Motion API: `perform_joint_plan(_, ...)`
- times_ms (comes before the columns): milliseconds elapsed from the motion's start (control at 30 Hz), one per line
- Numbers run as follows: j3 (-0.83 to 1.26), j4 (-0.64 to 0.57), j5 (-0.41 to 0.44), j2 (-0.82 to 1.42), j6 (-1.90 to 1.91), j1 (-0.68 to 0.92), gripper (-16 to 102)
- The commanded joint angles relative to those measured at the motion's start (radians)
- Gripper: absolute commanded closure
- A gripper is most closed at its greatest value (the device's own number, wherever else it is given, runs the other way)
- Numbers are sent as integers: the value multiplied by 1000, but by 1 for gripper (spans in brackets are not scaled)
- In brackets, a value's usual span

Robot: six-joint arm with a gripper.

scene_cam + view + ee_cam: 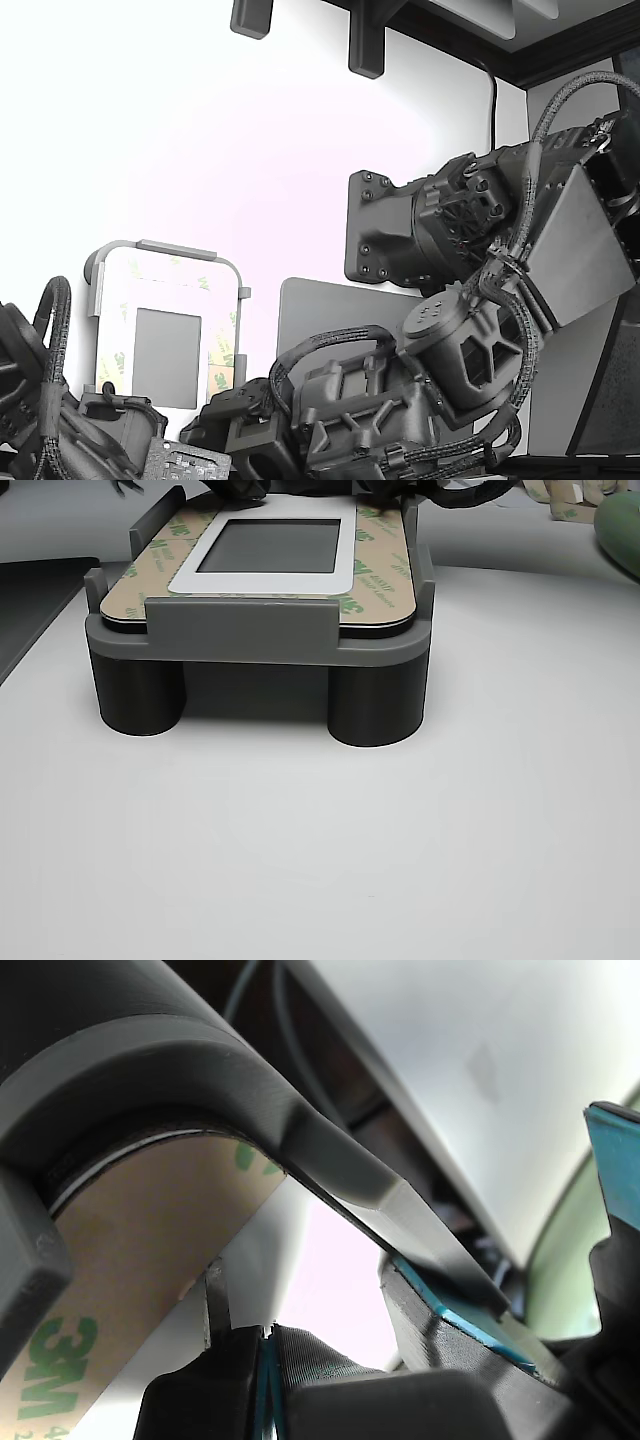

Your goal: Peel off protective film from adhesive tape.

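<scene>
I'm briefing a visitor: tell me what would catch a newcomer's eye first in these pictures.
First, the tan protective film with green 3M print, framing a grey square on a plate held in a grey fixture on round legs in the other view. Then the bulky dark robot arm filling the exterior view's right. In the wrist view, film shows at the lower left.

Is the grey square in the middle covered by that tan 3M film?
No. In the other view the grey square lies bare, and the tan film only frames it.

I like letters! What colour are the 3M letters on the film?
Green, on the tan protective film; clearest in the wrist view.
</scene>
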Motion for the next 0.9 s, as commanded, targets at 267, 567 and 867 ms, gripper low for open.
perform_joint_plan(267,-26,20,2,29,17,-12,97)
perform_joint_plan(567,-41,38,0,29,20,-11,97)
perform_joint_plan(867,-57,51,-6,28,15,-12,97)
